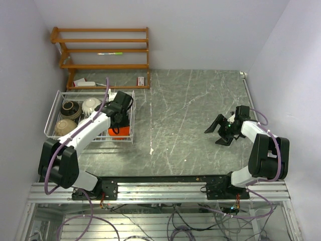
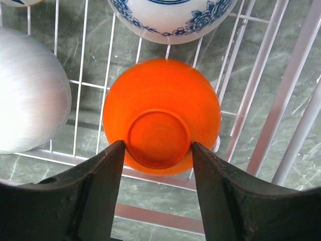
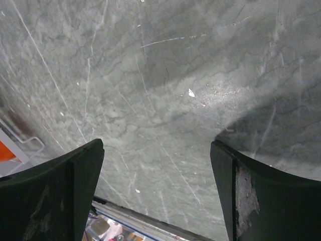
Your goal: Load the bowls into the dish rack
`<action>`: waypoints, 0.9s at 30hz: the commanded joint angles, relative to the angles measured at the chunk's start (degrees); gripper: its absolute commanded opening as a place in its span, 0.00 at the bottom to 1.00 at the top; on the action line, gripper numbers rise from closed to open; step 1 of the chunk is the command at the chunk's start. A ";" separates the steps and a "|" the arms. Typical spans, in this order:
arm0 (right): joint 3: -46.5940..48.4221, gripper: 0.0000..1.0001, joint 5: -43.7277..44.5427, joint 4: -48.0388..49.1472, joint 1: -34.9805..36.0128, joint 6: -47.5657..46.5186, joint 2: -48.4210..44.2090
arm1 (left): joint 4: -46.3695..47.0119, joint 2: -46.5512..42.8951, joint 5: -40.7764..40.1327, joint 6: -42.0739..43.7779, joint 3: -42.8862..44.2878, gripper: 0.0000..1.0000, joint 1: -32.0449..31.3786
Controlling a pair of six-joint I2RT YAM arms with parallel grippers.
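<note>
The white wire dish rack (image 1: 55, 108) stands at the left. In it lie a dark bowl (image 1: 70, 109), a white bowl (image 1: 91, 104), a tan bowl (image 1: 64, 126) and an orange-red bowl (image 1: 120, 132). My left gripper (image 1: 118, 124) reaches into the rack's near right corner. In the left wrist view the gripper (image 2: 158, 145) has its fingers against both sides of the foot ring of the upturned orange-red bowl (image 2: 161, 100). A white bowl (image 2: 27, 90) and a blue-and-white bowl (image 2: 170, 17) lie beside it on the rack wires (image 2: 261, 75). My right gripper (image 1: 220, 131) is open and empty over bare table (image 3: 160, 100).
A wooden slatted shelf (image 1: 103, 50) stands behind the rack, with a green pen (image 1: 110, 53) on it and small items (image 1: 84, 83) at its foot. Walls close in on the left and right. A metal rail (image 1: 160, 188) runs along the near edge.
</note>
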 commanded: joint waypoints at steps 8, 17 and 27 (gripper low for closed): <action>0.82 0.88 1.12 -0.68 -0.27 -0.95 -0.99 | -0.50 -0.25 -0.71 0.85 3.09 0.98 -0.29; 8.04 1.00 5.66 -5.68 4.22 -2.22 -4.26 | -5.97 -3.12 0.04 3.27 12.76 1.00 -0.30; 34.87 1.00 19.05 -15.23 31.06 -2.22 2.78 | -8.70 -1.46 7.19 7.65 25.59 0.99 -0.21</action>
